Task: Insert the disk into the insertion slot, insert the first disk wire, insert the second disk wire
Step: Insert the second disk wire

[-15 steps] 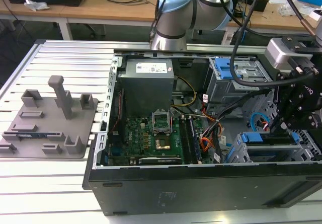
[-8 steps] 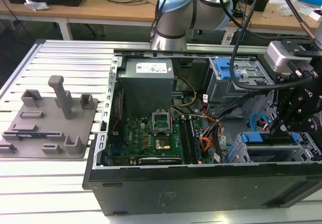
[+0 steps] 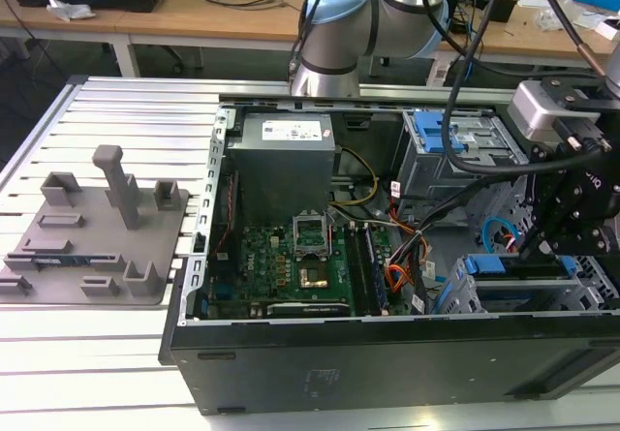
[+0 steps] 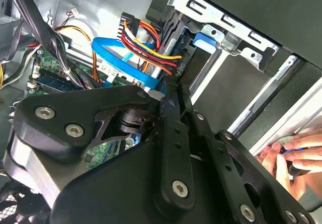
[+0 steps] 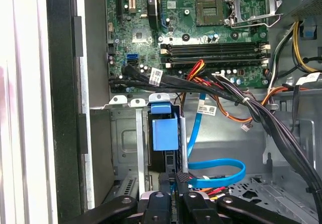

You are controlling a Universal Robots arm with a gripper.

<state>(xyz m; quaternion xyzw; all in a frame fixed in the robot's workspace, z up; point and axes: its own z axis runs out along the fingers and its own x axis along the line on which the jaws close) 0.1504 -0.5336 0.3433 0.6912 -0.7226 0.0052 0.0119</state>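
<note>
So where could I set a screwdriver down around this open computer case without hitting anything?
The slatted table in front of the grey fixture block is bare, as is the strip behind it. Inside the case it is crowded: cables by the motherboard, and the pincer over the drive cage.

One open computer case (image 3: 387, 354), one motherboard (image 3: 291, 266), one grey fixture plate (image 3: 97, 247).

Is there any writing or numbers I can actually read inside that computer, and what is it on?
None can be read.
White label on the grey power supply box: print too small.
White tags on the black cable bundle: barcode-like marks, blurred.
Markings on the green circuit board: too small.
</note>
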